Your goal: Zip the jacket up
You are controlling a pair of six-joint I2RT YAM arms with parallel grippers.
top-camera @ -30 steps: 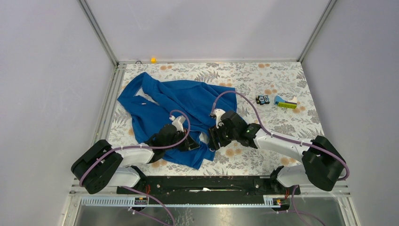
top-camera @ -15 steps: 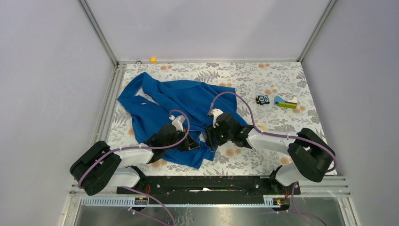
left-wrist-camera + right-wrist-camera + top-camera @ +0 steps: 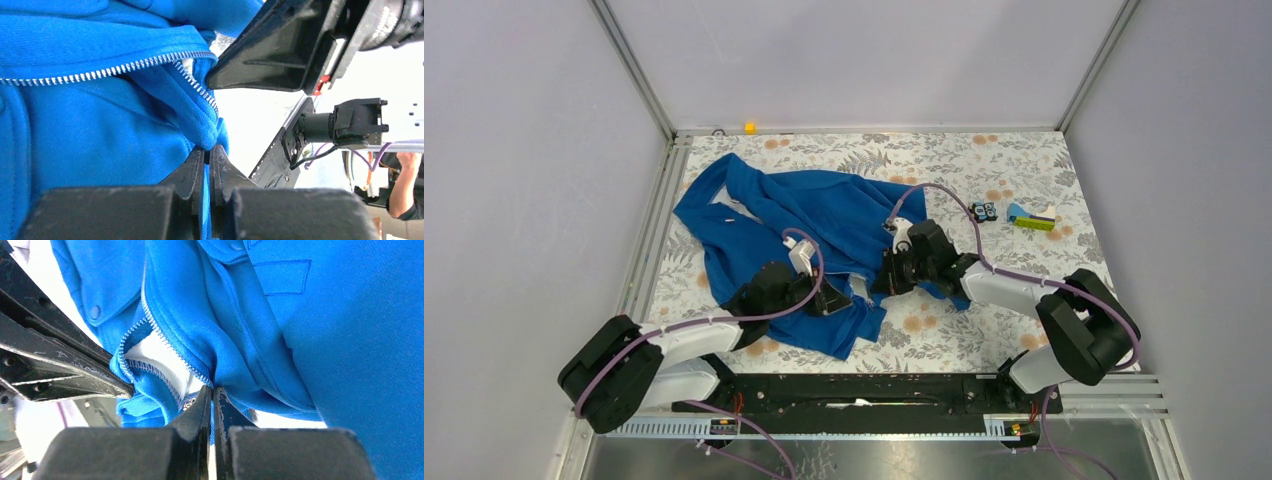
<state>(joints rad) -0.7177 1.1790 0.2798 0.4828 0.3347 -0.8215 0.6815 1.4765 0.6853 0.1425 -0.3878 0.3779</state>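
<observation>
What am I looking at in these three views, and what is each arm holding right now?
Two robot arms are bolted at the near edge of a flowered table. The top view looks down from behind them, left arm on the left. The other two views come from a camera on each wrist, looking along its own two fingers. A blue jacket lies rumpled on the table, its zipper open. The left gripper is shut on the jacket's edge near the zipper teeth. The right gripper pinches the jacket beside the teeth too. A small black item and a green-and-blue one lie apart, far right.
</observation>
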